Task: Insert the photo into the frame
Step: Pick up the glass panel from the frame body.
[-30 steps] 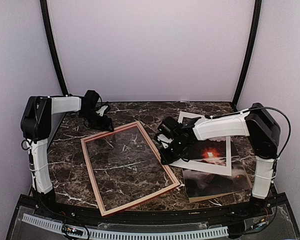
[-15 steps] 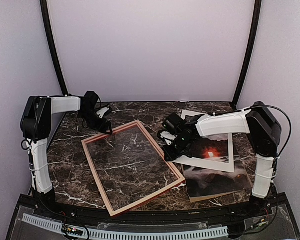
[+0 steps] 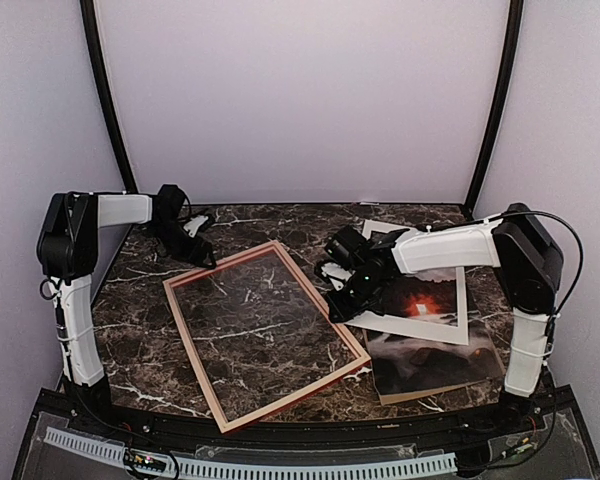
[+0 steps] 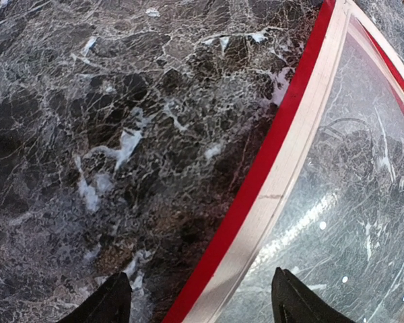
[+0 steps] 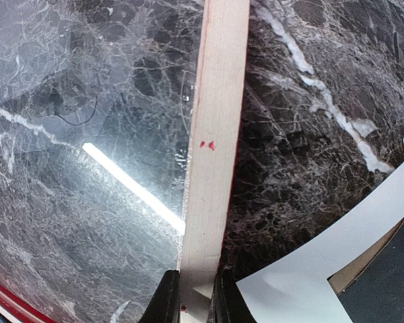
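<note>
2 small red specks (image 5: 206,145) mark the pale right rail of the frame (image 3: 192,355), which lies face down on the marble table (image 3: 140,340). Against 1 second ago, we see its near end swung a little to the right, and the left gripper (image 3: 192,240) drawn back toward the far-left corner. That gripper hangs wide open above the frame's far-left rail, holding nothing. The right gripper (image 3: 342,300) is pinched tight on the frame's right rail. The photo (image 3: 425,300) lies just right of the frame, under the white mat (image 3: 420,330) and on the brown backing board (image 3: 420,396).
</note>
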### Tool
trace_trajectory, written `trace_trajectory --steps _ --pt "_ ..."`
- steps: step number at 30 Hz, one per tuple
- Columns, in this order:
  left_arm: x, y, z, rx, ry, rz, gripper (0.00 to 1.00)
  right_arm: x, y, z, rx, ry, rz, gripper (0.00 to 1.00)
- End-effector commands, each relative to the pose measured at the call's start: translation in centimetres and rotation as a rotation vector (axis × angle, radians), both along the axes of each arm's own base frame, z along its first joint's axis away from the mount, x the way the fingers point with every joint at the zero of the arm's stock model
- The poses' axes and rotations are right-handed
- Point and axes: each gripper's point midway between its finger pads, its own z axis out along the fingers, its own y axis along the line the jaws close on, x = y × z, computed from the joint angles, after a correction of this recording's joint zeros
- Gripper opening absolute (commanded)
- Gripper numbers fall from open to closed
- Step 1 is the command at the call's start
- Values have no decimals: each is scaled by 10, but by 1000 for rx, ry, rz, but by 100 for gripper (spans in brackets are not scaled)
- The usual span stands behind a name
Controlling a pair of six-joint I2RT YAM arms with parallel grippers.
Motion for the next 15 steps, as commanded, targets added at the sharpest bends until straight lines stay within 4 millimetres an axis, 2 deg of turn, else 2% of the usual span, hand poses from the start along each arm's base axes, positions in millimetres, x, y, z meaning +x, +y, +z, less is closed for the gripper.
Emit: trace_trajectory --steps 1,6,15 --pt "-8 -5 -5 -16 15 -35 72 -9 -10 -14 -29 31 22 8" --pt "-9 -5 -11 -15 23 -40 67 -9 -11 -15 -30 32 22 7" --pt "-7 0 -17 -26 47 -13 44 -10 -11 -16 -31 32 22 6"
